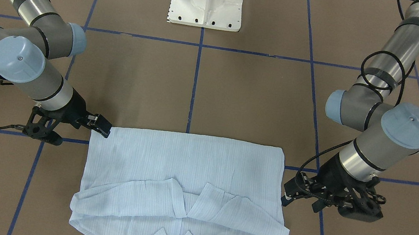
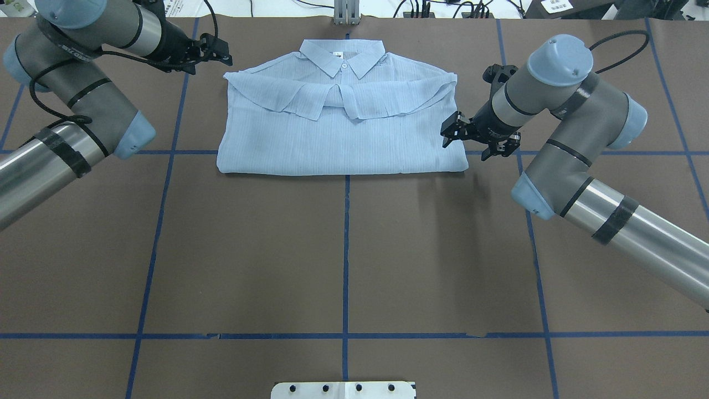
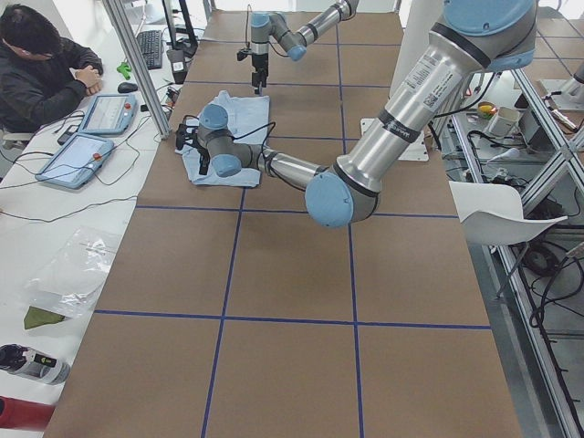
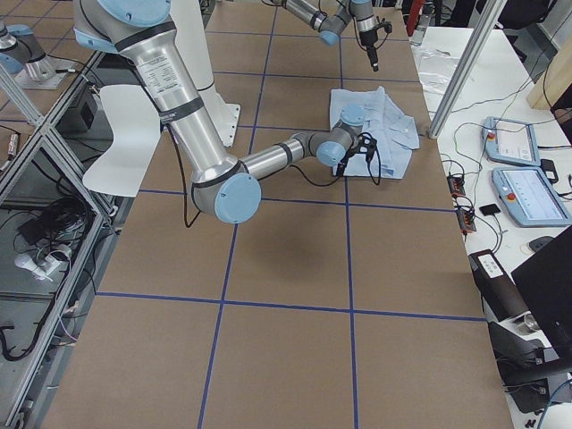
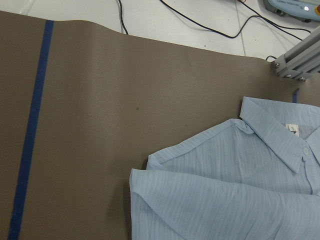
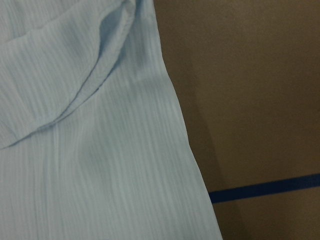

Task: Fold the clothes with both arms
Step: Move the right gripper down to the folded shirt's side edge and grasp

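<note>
Shirt (image 2: 343, 133) lies folded on the table (image 2: 249, 249), far side. Left gripper (image 2: 220, 50) and right gripper (image 2: 448, 133) flank it, fingers spread, empty. Only the left-end view shows a person (image 3: 41, 68) beside tablets (image 3: 109, 114).

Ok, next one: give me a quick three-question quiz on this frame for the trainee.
1. True or false: the shirt has its collar on the side away from the white base.
2. The left pincer and the right pincer flank the shirt. Which is nearer the collar? A left; B right; C equally near.
3. What lies folded across the shirt's front, just below the collar?
Key: 1 true; 2 A; 3 both sleeves.
</note>
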